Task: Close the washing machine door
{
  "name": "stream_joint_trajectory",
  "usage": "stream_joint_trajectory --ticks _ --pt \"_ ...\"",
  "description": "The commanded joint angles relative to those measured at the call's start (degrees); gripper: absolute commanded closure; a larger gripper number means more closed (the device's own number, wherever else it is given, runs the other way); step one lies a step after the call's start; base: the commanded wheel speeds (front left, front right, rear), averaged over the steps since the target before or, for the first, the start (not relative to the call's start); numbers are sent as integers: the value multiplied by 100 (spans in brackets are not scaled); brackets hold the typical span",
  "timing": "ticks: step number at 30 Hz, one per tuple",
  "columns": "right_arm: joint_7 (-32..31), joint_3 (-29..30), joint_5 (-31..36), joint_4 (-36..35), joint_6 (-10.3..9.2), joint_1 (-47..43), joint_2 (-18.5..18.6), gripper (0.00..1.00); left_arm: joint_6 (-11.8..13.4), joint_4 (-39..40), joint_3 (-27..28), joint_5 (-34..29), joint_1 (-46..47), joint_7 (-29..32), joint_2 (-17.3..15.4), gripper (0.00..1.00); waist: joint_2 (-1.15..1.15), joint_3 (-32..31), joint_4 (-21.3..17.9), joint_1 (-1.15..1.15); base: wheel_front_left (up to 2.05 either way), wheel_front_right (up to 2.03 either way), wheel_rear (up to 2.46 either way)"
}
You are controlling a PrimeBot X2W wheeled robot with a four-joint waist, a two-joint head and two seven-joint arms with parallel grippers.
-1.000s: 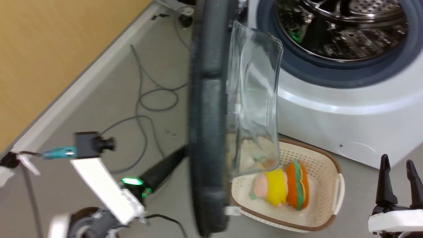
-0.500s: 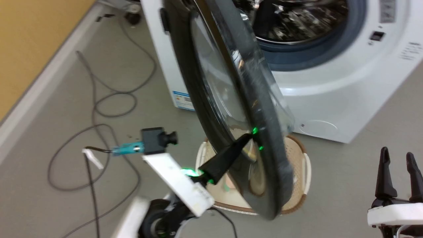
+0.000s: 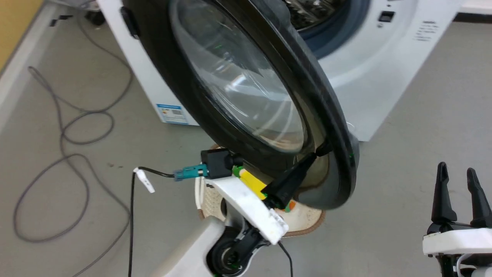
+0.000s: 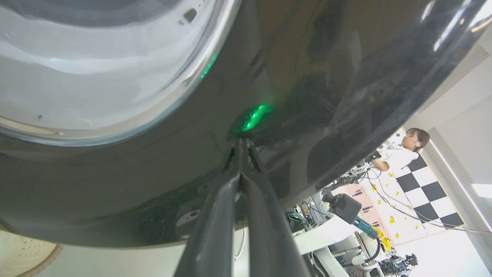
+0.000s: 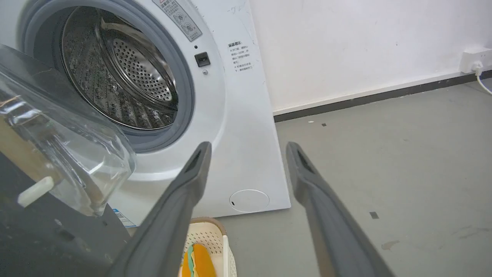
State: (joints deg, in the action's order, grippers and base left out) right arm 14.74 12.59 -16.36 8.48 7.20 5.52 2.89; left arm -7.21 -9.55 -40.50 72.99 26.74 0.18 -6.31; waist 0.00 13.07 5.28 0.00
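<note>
Across the middle of the head view, the washing machine door (image 3: 246, 88) stood at an angle to the washing machine (image 3: 369, 77), hinged at the frame's left and not yet home, with a slice of grey gasket and steel drum showing past its upper right edge. The left gripper (image 3: 307, 159) had its jaws pressed together into one dark point, and that point was set against the black outer rim near the door's lower right; the left wrist view showed the joined tips (image 4: 240, 152) touching the glossy surface beside a green reflection. Shutting the jaws most likely gave a stiff single pusher, and a contact low on the rim, far from the hinge, would turn the door with the least effort. The right gripper (image 3: 456, 169) sat at the lower right of the head view, well apart from the door, jaws spread and holding nothing, probably parked there to stay out of the swing. Its own camera looked between the fingers at the machine's white lower front and the floor. A cream basket (image 3: 303, 217) lay on the floor beneath the door's lower edge, apparently low enough for the rim to pass over.
</note>
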Motion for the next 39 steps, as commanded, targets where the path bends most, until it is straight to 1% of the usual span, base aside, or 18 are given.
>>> stream_joint_trajectory --ticks 1,9,16,19,21,23,25,29,31,34,36,37,38,39 --pt "26 -11 -56 6 29 87 -2 0 -27 -49 -70 37 115 -73 -1 100 0 35 -79 0 0 0 0" --pt "26 -36 -73 36 29 130 -2 0 -27 -492 -683 447 529 -619 -38 100 0 94 -254 0 0 0 0" --pt "26 -27 -151 85 29 60 -2 0 -27 -585 -1050 694 586 -998 -336 100 0 -84 -242 0 0 0 0" --pt "26 -49 -171 87 29 -12 -2 0 -27 -693 -1214 480 568 -1228 -588 100 0 -223 -205 0 0 0 0" --pt "26 -35 -174 90 29 -63 -2 0 -27 -919 -1301 116 585 -1379 -742 100 0 -328 -164 0 0 0 0" --pt "26 -1 -183 97 29 -107 -2 0 -15 -1247 -1174 -263 577 -1479 -809 100 0 -419 -126 0 0 0 0" --pt "26 20 -180 97 29 -146 -2 0 226 -1482 -938 -876 617 -1509 -872 100 0 -493 -99 0 0 0 0" --pt "26 59 -164 85 29 -196 -2 0 970 -1259 -98 -2566 429 -1515 -1023 100 0 -599 -59 0 0 0 0" --pt "26 63 -135 66 29 -223 -2 0 1247 -1007 335 -3130 176 -1516 -1057 100 0 -642 -47 0 0 0 0" --pt "26 76 -90 52 29 -255 -2 0 1594 -587 942 -3896 -221 -1517 -1150 100 0 -703 -17 0 0 0 0" --pt "26 90 -67 33 29 -275 -2 0 1900 -306 1307 -4403 -503 -1517 -1213 100 0 -750 5 0 0 0 0" --pt "26 96 -55 23 29 -286 -2 0 2041 -141 1486 -4633 -654 -1517 -1228 62 0 -776 17 0 0 0 0" --pt "26 94 -38 12 29 -296 -2 0 2160 11 1612 -4877 -813 -1517 -1263 0 0 -796 26 0 0 0 0" --pt "26 99 -18 -2 29 -306 -2 0 2263 169 1773 -5021 -984 -1517 -1245 0 0 -819 42 0 0 0 0"
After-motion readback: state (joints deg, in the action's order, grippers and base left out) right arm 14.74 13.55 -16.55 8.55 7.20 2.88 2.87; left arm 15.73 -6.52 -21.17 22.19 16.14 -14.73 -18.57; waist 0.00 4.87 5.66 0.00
